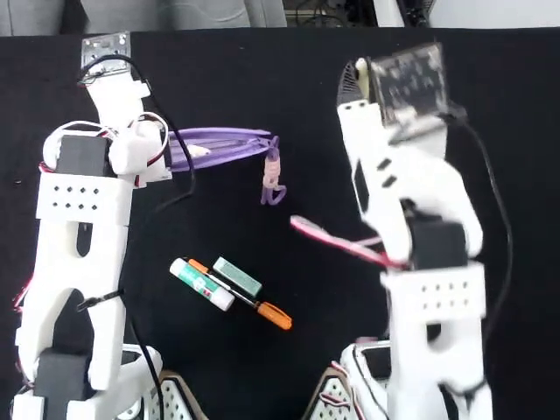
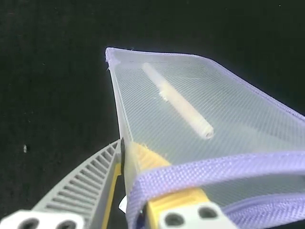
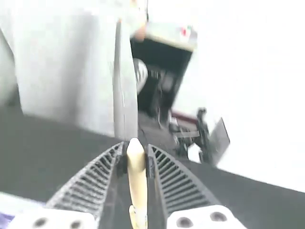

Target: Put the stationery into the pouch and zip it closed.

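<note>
One pen (image 1: 337, 241) is in transit, it seems: the step in hand looks like carrying it to the pouch (image 1: 219, 143). The next move calls for lining its tip up with the pouch mouth and sliding it in lengthwise before letting go. The right gripper (image 3: 136, 145) has its jaws drawn narrow onto that pen, which lies lengthwise between the fingers with its end about at the fingertips. The left gripper (image 2: 125, 149) is clamped on the pouch's edge beside the purple zip band (image 2: 214, 164), with the mesh body reaching out beyond its fingers. A pale pen (image 2: 176, 107) already lies inside. The mouth appears open, and the zip pull (image 1: 273, 179) hangs at the end away from the left gripper. Farther from both grippers, on the black table (image 1: 227, 79), a glue stick (image 1: 201, 284), a green eraser (image 1: 236, 276) and an orange pen (image 1: 267, 308) lie bunched together, not yet in the pouch.
</note>
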